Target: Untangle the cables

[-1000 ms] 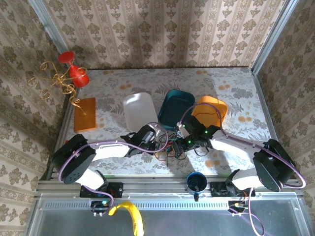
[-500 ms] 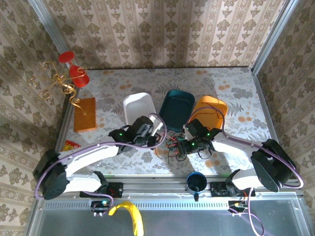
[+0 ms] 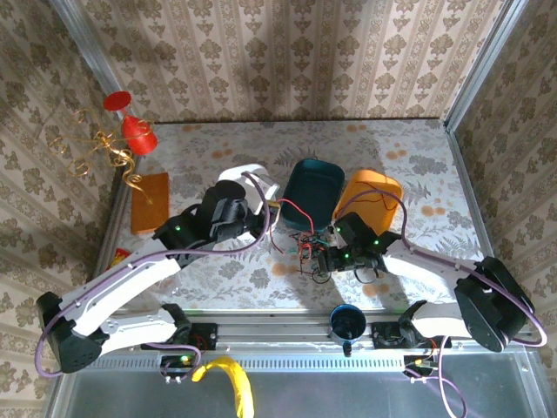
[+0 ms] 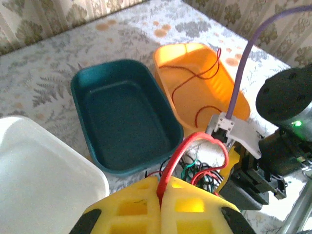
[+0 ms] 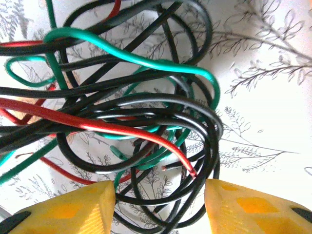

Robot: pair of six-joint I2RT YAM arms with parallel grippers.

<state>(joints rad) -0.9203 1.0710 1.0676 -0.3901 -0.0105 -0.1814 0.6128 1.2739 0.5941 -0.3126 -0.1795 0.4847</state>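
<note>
The cables (image 5: 136,112) form a dense knot of thin black, green and red loops. It lies on the table (image 3: 409,157) toward the middle of the near edge, just in front of the bins. One red cable (image 4: 200,138) arches up out of the knot to the left gripper (image 4: 160,189), which hangs above the surface with its yellow fingers pressed together on that strand. The right gripper (image 5: 160,197) sits low at the knot with its fingers spread wide and the loops between and ahead of them; whether they touch a strand I cannot tell.

Beyond the knot three bins stand side by side: a white bin (image 4: 39,170), a teal bin (image 4: 122,112) and an orange bin (image 4: 192,92). A red wire (image 4: 214,73) curls inside the orange one. A blue cup (image 3: 348,323) stands at the near edge, close to the knot. An orange pad (image 3: 150,202) lies by the left edge, and a red and gold ornament (image 3: 137,135) stands at the far left corner.
</note>
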